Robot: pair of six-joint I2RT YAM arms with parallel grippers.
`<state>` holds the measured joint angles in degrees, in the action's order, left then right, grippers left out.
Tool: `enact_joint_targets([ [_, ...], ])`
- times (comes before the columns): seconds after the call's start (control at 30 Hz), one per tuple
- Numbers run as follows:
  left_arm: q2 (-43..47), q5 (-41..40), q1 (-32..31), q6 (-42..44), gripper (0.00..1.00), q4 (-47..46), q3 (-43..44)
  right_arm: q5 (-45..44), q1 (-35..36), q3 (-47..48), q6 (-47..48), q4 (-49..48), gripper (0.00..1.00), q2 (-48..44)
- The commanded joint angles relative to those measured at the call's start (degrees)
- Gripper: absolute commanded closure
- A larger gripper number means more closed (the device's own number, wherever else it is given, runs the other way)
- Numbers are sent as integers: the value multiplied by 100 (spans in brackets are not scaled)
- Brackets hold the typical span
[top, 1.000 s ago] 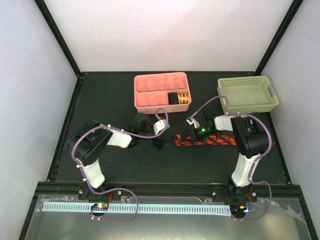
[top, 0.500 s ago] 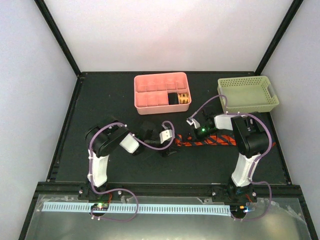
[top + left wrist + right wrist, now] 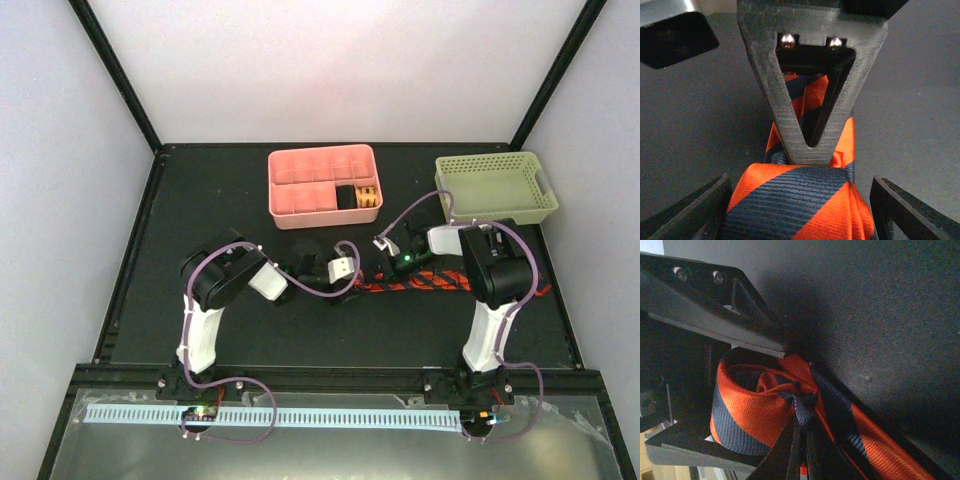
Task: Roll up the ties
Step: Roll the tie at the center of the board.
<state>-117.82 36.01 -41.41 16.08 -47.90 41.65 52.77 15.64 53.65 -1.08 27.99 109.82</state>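
The orange-red tie with navy stripes (image 3: 450,283) lies across the mat's right half, its left end rolled up. My right gripper (image 3: 375,274) is shut on the core of the roll; in the right wrist view its thin fingertips (image 3: 799,450) pinch the inner folds of the tie (image 3: 750,410). My left gripper (image 3: 345,272) faces it from the left. In the left wrist view the left gripper (image 3: 799,182) is open, a finger on each side of the rolled tie end (image 3: 795,205). The right gripper's V-shaped finger (image 3: 790,120) stands just behind the roll.
A pink compartment tray (image 3: 300,160) sits at the back centre, with a dark and yellow item (image 3: 367,197) in its right cells. A pale green basket (image 3: 495,188) stands at the back right. Black frame posts border the mat.
My left arm has swung right and its gripper has come up to the tie's rolled end. The right gripper and tie have barely moved.
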Motion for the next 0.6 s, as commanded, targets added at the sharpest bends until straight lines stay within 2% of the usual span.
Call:
enact_joint_targets([
  [0.0, 345, -199, -89, 867, 18, 831, 51, -722, 57, 3, 164, 147, 98, 336],
  [0.07, 430, -228, -111, 1157, 13, 1392, 100, -678, 91, 52, 186, 168, 98, 349],
  [0.2, 343, -643, -137, 1266, 14, 1995, 389, -648, 123, 54, 223, 198, 98, 367],
  [0.33, 312, -1008, -162, 1263, 32, 2048, 510, -580, 163, 45, 249, 168, 98, 316],
  [0.47, 621, -1206, -166, 1157, 52, 2264, 263, -412, 299, 114, 171, 32, 98, 232],
  [0.57, 962, -1209, -175, 1004, 61, 2541, 70, -141, 387, 203, 113, 37, 98, 156],
])
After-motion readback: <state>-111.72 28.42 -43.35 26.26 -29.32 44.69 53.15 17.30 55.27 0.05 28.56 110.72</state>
